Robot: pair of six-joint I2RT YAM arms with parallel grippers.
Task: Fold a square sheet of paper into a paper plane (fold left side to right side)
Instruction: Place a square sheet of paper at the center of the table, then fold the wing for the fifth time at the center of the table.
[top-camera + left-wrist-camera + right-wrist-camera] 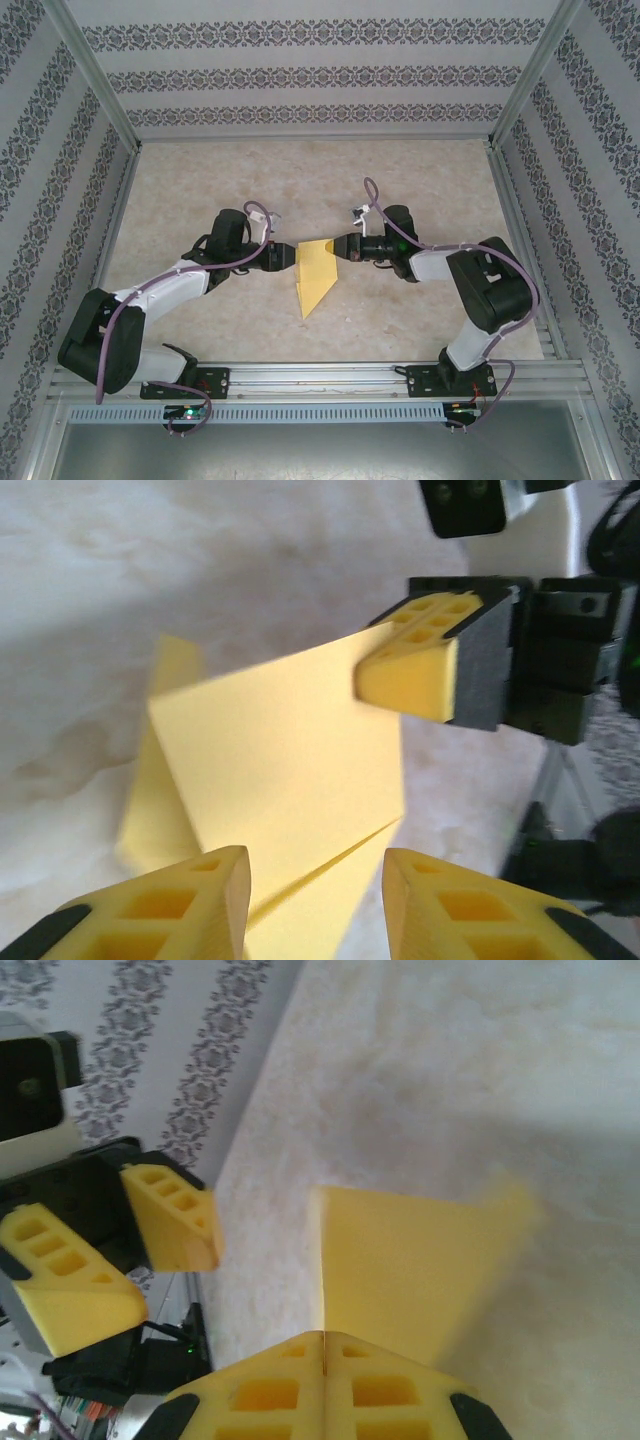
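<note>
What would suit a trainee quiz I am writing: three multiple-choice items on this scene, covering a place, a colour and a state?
1. Where does the folded yellow paper sheet lie?
A) by the far wall
B) between the two grippers
C) on the near metal rail

2. What colour are the fingers of the left gripper?
A) blue
B) white
C) yellow

3. How is the right gripper?
A) shut on the sheet
B) open wide above it
C) open, away from the sheet

Answers:
1 B, the top view shows it lying between them.
2 C, the left wrist view shows yellow moulded fingers.
3 A, its fingers meet with the sheet's edge pinched between them.
</note>
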